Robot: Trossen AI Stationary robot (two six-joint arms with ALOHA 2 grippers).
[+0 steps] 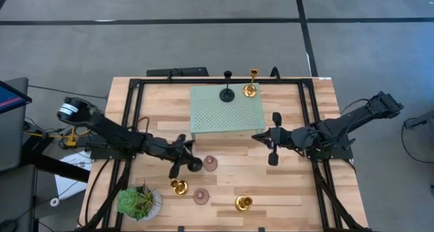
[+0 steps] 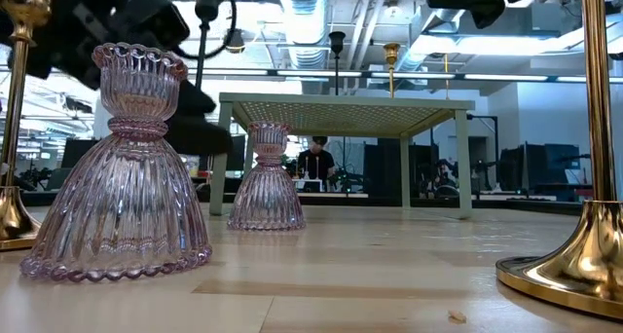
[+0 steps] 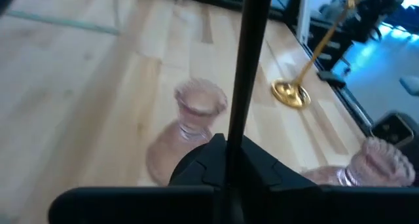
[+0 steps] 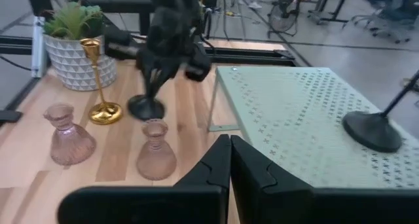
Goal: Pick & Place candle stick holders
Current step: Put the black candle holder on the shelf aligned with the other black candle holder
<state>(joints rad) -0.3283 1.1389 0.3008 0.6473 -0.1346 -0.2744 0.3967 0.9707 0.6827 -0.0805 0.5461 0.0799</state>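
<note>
My left gripper (image 1: 182,156) is shut on a black candle stick holder (image 1: 194,165) near the platform's near left corner; the right wrist view shows it too (image 4: 145,107). My right gripper (image 1: 262,136) is shut and empty at the platform's near right corner. A second black holder (image 1: 227,93) and a gold one (image 1: 251,89) stand on their bases on the pale green platform (image 1: 226,120). Two pink holders (image 1: 211,163) (image 1: 201,195) and two gold ones (image 1: 179,186) (image 1: 244,203) stand on the table. My left gripper pinches the black holder's slim stem (image 3: 234,129) between its two fingers. The fingers come from the table's left, slanting down, and lie across the stem. The holder stays about upright, its round base (image 4: 145,107) below the fingers, and the low view shows the base a little above the table.
A green potted plant (image 1: 139,201) stands at the near left corner. The pink holder (image 4: 156,152) stands just right of the held holder's base. A black metal frame (image 1: 129,123) runs along the table's sides. Bare wood lies between the platform and the near gold holder.
</note>
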